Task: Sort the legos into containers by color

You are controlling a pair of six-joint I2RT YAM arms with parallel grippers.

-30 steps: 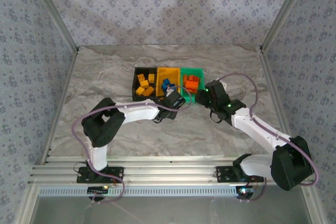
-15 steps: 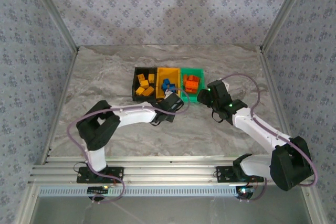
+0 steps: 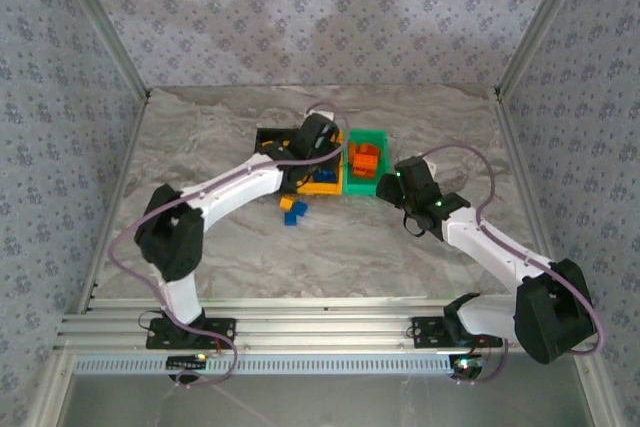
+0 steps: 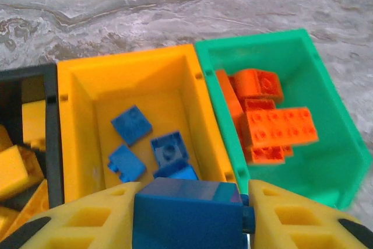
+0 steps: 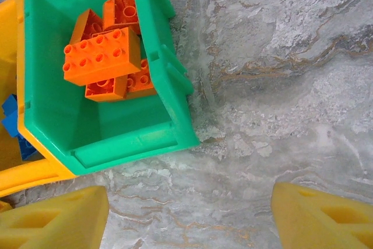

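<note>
Robot lab cell, alu frame (image 3: 320, 329), patterned wall panels (image 3: 330, 17), marble-look tabletop (image 3: 200, 137)

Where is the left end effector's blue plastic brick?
The blue plastic brick sits bottom centre in the left wrist view, over the yellow-orange plastic bin's near end.

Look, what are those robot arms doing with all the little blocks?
They are sorting bricks by color. The jaws of the left arm are shut on a blue brick above the yellow-orange bin, where other blue bricks lie. The jaws of the right arm hang open over the table beside the green bin, which holds red-orange bricks. Yellow bricks sit in the black bin. A few loose bricks lie on the table.
</note>
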